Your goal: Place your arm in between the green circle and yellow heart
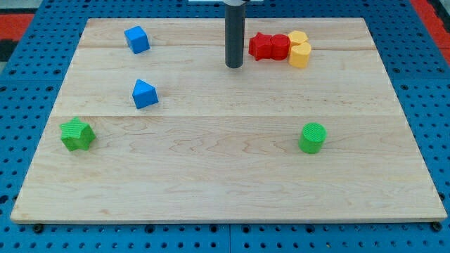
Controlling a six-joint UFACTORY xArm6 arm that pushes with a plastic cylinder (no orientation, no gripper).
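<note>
Resting near the frame's top centre, my tip has no pincer, just left of ridged red blocks. Yellow heart touches them; green circle sits lower right, bare wooden tabletop between.

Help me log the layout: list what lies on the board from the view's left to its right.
Green star block → blue cube and blue block below it, nearly level → my tip → red blocks → yellow blocks and green cylinder, nearly level.
</note>
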